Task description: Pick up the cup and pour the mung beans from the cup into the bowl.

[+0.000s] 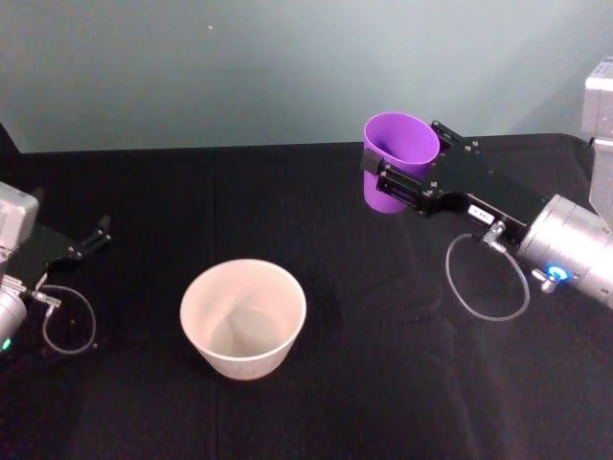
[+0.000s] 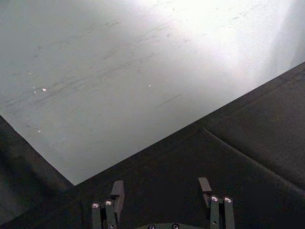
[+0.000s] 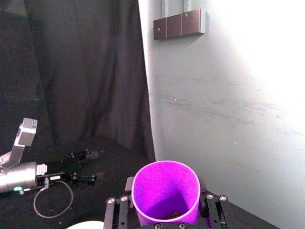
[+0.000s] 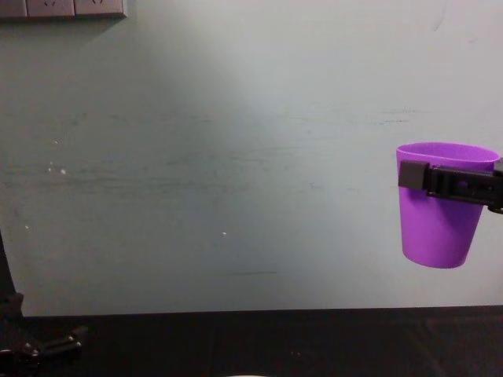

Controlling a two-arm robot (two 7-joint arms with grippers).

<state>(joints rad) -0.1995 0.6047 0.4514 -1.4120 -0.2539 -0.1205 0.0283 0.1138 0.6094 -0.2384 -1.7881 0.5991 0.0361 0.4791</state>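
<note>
Cup [image 1: 398, 153] hanging upright in right gripper [image 1: 402, 171], jaws clamping it | advice: centring over bowl [image 1: 239, 356], tipping slowly | left gripper [image 1: 91, 240] parked at left, jaws wide.

Right gripper [image 1: 400, 171] raised, fingers [image 3: 117, 211] clamped; left gripper [image 1: 89, 240] low, fingers [image 2: 117, 191] apart.

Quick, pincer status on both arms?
Left pincer: open, holding nothing.
Right pincer: closed on the purple cup, which is upright and lifted clear of the table.
</note>
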